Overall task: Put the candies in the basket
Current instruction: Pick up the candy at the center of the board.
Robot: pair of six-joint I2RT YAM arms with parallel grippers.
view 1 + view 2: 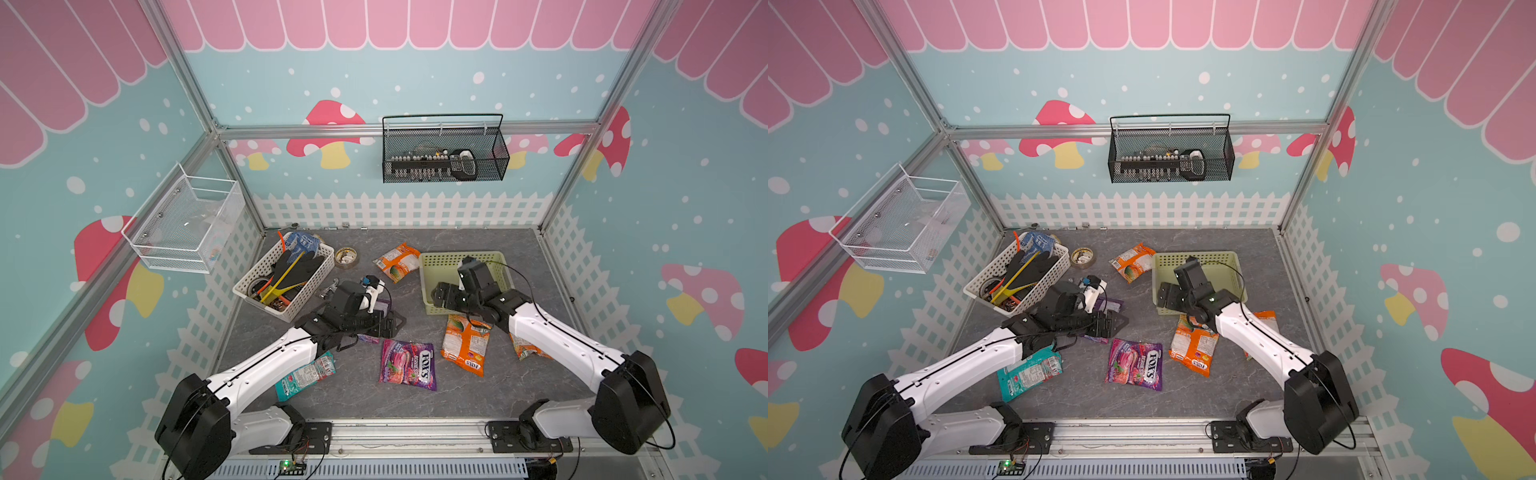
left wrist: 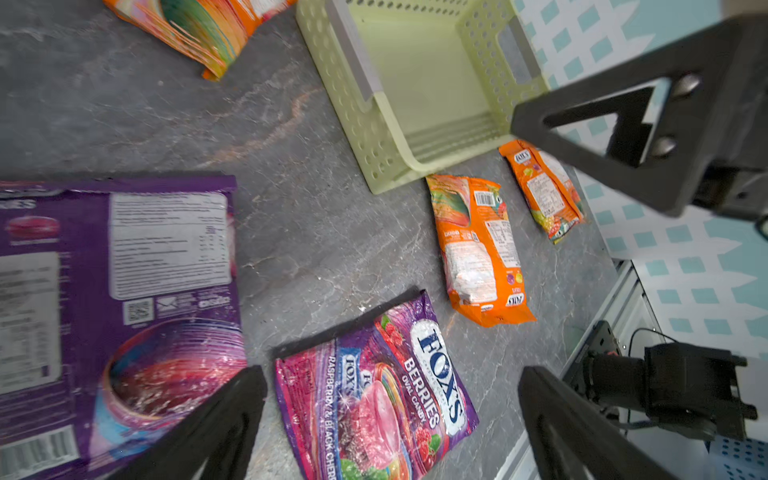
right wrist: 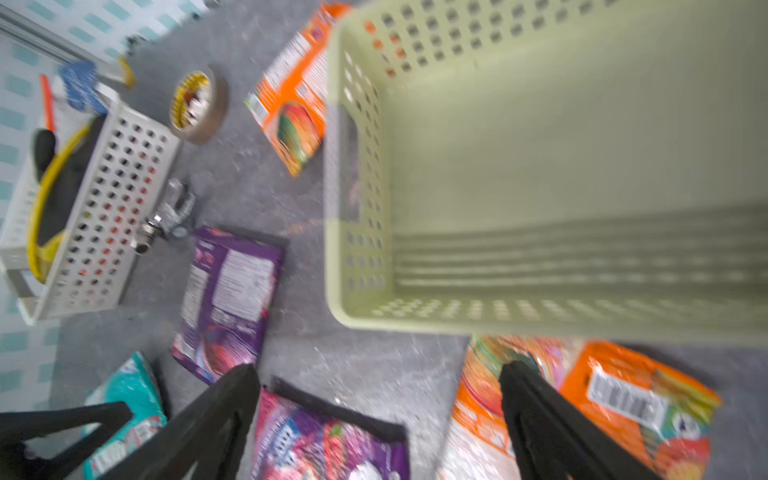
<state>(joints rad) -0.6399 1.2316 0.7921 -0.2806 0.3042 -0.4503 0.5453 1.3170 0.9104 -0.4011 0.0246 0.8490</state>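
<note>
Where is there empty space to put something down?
Bare: inside the basket, the table strip between FOX'S bag and front rail, and the back strip along the fence. Crowded: the orange bags before the basket, and around the tool basket.

This is a robot test cell in a lab, decorated like a small toy shop. Silver aluminium frame bars [image 1: 266,134] hold printed teal wall panels with red mushrooms [image 1: 328,116] and a white picket fence [image 1: 332,212]. Two white-and-black robot arms [image 1: 266,365] stand on a metal rail [image 1: 407,436] at the edge of a grey stone-look tabletop [image 1: 478,403]. A black wire basket [image 1: 444,166] hangs on the back wall.
</note>
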